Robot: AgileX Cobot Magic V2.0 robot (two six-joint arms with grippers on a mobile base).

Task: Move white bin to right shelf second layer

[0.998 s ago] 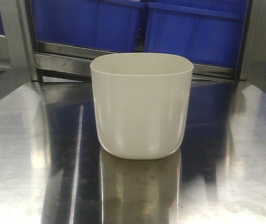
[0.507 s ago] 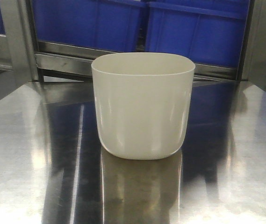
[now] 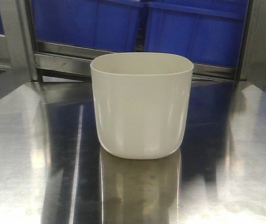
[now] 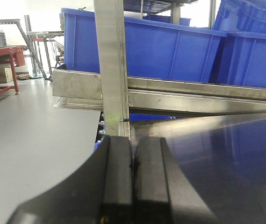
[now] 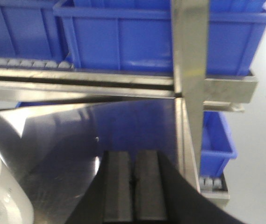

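Two blue crates (image 3: 193,32) are sitting behind the white bin (image 3: 142,105) on the steel table (image 3: 25,154); I am holding my left gripper (image 4: 133,161) and right gripper (image 5: 133,175) pressed together, empty.

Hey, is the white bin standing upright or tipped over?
Upright. The white bin sits on its rounded base on the steel table, with its open rim level and facing up.

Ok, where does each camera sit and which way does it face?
Front: low at table height, facing the bin on the table, crates behind; no robot parts.
Left wrist: behind the shut left gripper, facing a rack post and crates.
Right wrist: behind the shut right gripper, facing crates.
Shared: bin in front and right wrist.
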